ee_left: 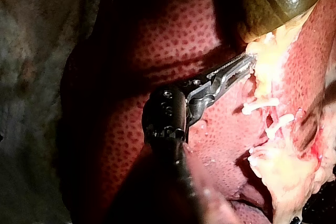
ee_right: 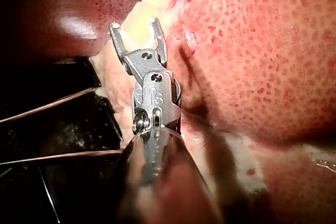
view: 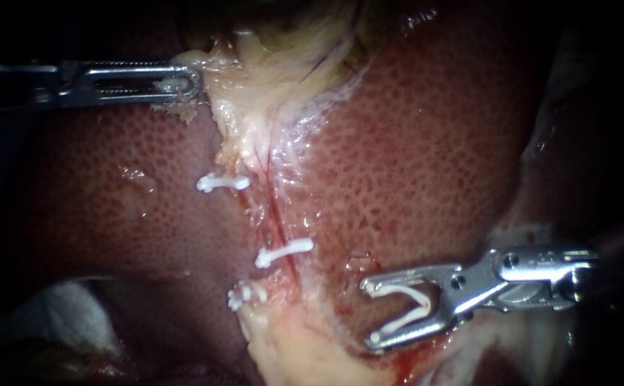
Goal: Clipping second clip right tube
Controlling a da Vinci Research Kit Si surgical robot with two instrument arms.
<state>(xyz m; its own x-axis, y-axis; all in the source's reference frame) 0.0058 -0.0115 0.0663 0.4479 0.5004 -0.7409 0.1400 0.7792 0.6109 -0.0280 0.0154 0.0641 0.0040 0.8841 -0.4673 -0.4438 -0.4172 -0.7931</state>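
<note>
Your right instrument (view: 369,313) sat well apart from the right tube (view: 277,214), claw spread wide around a loaded clip (view: 404,321). Your left instrument (view: 196,82) had its claw clamped on pale tissue (view: 254,107) at the tube's far end. The tube looked thin, soft and tear-prone, so straddle it squarely, near the seated clip (view: 283,251).

An open, V-shaped white clip (view: 404,322) sits gripped in the right instrument's (view: 369,312) jaws, apart from the right tube (view: 277,214), a thin red strand bearing one closed white clip (view: 283,251).
</note>
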